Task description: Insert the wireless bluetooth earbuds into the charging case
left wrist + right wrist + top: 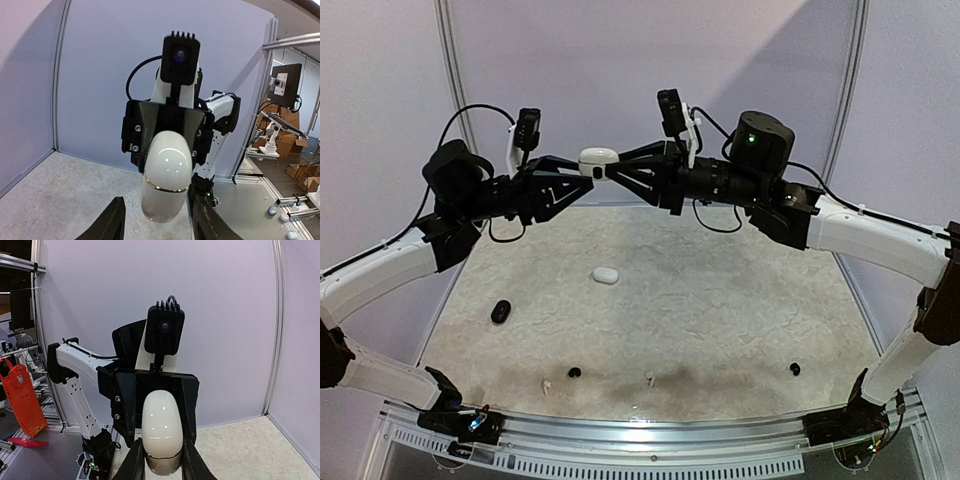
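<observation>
A glossy white pebble-shaped charging case [598, 160] is held in mid-air at the upper centre of the top view. It is pinched by the right gripper [617, 168]. Its other end is flanked by the left gripper [582, 172], though whether that one presses on it cannot be told. Tiny white earbuds [545, 384] and black earbuds [574, 372] are scattered along the lower part of the speckled table [720, 300].

This is a robotics lab. The pale counter [720, 300] is boxed in by lavender partition panels [620, 70] on aluminium posts [448, 60]. Past its right side stand aluminium rails [295, 41], a screen on a stand [286, 82] and cardboard boxes [287, 145]. Past its left side are metal racking [20, 265] and an orange plastic piece [22, 400].
</observation>
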Robot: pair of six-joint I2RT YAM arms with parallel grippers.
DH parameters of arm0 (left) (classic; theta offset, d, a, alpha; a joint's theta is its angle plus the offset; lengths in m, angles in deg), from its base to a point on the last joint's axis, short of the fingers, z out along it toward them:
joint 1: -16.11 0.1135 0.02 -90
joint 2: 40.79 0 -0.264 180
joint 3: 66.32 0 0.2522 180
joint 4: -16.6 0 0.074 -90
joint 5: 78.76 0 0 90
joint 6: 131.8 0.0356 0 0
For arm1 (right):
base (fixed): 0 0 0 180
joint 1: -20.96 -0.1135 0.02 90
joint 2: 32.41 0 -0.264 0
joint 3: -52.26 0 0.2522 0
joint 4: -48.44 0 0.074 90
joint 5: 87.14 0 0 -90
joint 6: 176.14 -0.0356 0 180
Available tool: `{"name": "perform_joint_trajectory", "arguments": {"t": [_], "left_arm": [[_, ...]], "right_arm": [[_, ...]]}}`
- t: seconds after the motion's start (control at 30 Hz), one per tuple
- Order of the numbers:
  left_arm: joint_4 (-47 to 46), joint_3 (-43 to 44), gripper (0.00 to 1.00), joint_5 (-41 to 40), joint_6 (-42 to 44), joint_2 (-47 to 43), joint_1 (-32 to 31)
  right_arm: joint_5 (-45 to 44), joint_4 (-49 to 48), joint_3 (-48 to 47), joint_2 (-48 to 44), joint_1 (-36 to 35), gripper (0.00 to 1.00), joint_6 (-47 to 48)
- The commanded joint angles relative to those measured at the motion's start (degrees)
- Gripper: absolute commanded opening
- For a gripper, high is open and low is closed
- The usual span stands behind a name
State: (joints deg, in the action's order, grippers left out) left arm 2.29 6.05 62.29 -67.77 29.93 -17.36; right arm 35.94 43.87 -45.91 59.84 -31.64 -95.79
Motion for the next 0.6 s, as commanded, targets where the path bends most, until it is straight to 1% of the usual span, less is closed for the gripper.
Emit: {"name": "perform_joint_trajectory", "arguments": {"t": [0.0,0.1,0.2,0.27,0.3,0.33,0.37,0.4,0.47,0.53,0.57], "left_arm": [[-1.37,1.96,0.43,0.18,-0.4,0.8,-1.19],[-1.3,2.42,0.35,0.33,-0.32,1.15,-1.41],[-1.03,2.47,0.19,0.66,-0.14,1.32,-1.51],[-0.74,2.47,0.05,0.69,-0.09,1.24,-1.55],[-0.29,2.49,0.0,0.67,-0.02,1.2,-1.51],[0.16,2.48,0.0,0.52,0.12,1.16,-1.51],[0.64,2.54,0.0,0.51,0.45,1.03,-1.51],[1.24,2.55,0.0,0.67,0.92,0.88,-1.51],[2.94,2.69,0.0,1.03,2.55,0.7,-1.51],[5.18,2.88,0.0,1.92,5.48,0.36,-1.59],[6.5,3.03,0.0,2.23,7.22,0.2,-1.59]], "right_arm": [[-0.29,0.71,-0.78,0.92,-0.34,0.0,0.42],[-0.46,1.18,-0.85,1.09,-0.36,0.0,0.63],[-0.53,1.19,-0.85,1.05,-0.38,0.0,0.76],[-0.6,1.34,-0.85,1.09,-0.35,0.0,0.77],[-0.72,1.5,-0.85,1.09,-0.36,0.0,0.84],[-0.9,1.68,-0.85,1.03,-0.34,0.01,0.81],[-1.33,2.08,-0.85,0.94,-0.33,0.06,0.71],[-1.89,2.82,-0.93,0.88,-0.34,0.15,0.76],[-3.24,4.53,-1.09,0.6,-0.32,0.39,1.14],[-4.56,6.65,-1.59,0.15,-0.31,0.5,2.11],[-5.09,7.96,-2.2,0.05,-0.32,0.53,2.58]]}}
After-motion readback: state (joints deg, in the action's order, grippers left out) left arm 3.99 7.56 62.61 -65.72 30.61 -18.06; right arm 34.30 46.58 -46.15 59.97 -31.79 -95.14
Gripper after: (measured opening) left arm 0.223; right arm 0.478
